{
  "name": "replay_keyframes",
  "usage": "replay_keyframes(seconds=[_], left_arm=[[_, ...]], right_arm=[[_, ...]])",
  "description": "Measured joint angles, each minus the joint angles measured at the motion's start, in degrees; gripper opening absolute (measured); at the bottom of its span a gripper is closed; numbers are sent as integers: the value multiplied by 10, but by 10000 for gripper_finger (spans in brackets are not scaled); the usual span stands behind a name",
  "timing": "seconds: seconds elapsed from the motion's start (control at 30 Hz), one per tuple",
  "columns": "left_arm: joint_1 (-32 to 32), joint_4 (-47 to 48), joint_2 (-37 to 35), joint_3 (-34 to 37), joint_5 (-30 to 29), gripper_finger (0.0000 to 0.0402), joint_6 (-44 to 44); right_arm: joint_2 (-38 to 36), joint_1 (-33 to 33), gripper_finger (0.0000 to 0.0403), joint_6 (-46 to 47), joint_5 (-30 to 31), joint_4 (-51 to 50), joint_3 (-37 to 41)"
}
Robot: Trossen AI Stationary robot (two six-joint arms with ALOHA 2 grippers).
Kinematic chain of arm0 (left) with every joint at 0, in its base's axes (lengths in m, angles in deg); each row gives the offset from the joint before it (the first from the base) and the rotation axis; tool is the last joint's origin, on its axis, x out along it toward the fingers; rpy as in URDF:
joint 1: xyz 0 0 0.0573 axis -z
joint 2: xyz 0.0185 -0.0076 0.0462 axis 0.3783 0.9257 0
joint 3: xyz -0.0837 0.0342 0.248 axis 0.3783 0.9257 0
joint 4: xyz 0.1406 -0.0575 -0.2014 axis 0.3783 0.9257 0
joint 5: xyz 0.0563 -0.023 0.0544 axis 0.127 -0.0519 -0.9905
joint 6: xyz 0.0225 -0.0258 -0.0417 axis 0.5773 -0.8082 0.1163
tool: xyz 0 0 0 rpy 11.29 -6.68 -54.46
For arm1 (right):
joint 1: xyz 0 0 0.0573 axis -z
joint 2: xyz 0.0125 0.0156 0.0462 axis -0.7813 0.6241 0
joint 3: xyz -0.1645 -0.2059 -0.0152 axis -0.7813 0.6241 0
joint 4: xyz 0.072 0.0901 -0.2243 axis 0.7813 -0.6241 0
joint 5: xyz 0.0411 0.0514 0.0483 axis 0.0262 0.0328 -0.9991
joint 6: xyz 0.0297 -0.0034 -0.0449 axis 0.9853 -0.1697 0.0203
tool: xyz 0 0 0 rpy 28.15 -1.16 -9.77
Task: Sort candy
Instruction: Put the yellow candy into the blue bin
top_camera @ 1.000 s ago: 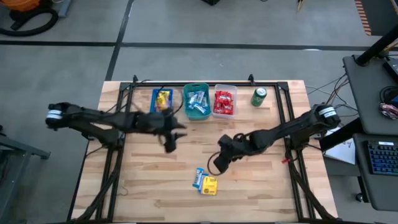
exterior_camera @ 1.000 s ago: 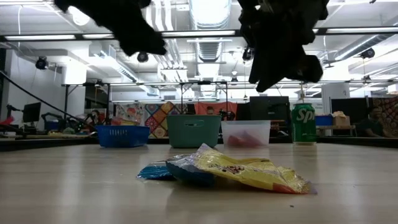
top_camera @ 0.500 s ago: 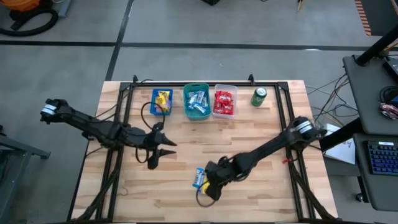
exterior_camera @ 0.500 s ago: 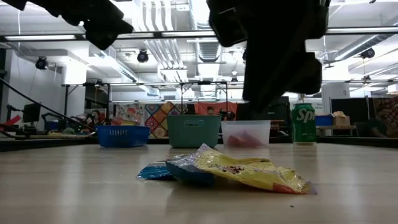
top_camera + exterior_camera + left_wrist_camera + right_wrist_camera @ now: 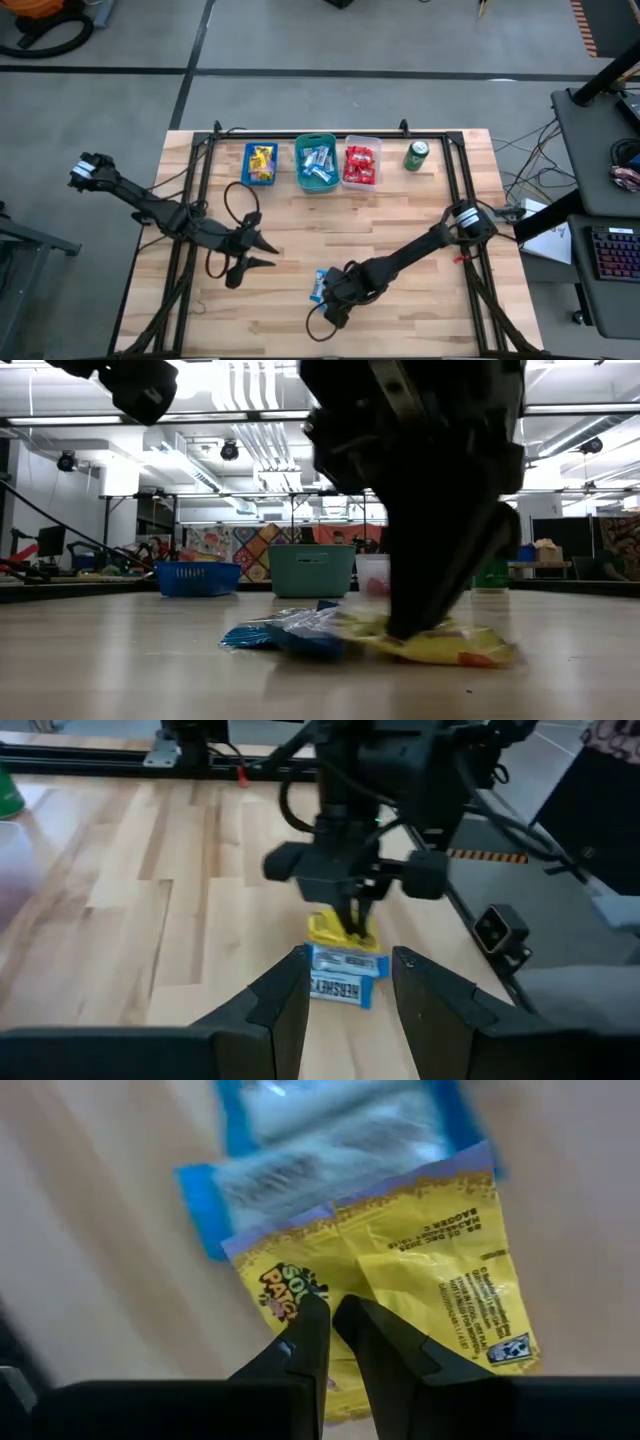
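Yellow candy packet (image 5: 400,1270) is pinched near its middle by right gripper (image 5: 333,1320), fingers nearly together, on table (image 5: 420,220) well in front of teal bin (image 5: 317,165). Blue packet (image 5: 344,975) lies touching it. Left gripper (image 5: 262,252) is held spread, to left of packets.

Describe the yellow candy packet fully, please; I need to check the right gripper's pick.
The yellow candy packet is a flat, crinkled, glossy wrapper with small dark print and a colourful logo. It lies flat on the wooden table, near the front middle, with one edge overlapping the blue-white candy packet beside it. The right gripper is down on it, fingers nearly together and pinching its wrapper. It has not been lifted.
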Motion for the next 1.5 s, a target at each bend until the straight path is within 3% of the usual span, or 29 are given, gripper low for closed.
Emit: replay_keyframes(seconds=[0.27, 0.43, 0.6, 0.8, 0.93, 1.5], left_arm=[[3, -1, 1, 0, -27, 127, 4], [3, 0, 1, 0, -41, 127, 10], [3, 0, 1, 0, -42, 127, 11], [3, -2, 1, 0, -47, 127, 12], [2, -3, 1, 0, -47, 127, 12], [2, -2, 1, 0, -47, 127, 12]], right_arm=[[-45, 2, 47, -2, 99, -172, 4], [-89, 2, 52, -33, 126, -195, 5], [-116, 8, 95, -8, 105, -199, 6], [-118, 33, 166, 152, 107, -285, 7], [-106, 55, 190, 178, 107, -290, 10], [-30, 104, 194, 154, 83, -282, 12]])
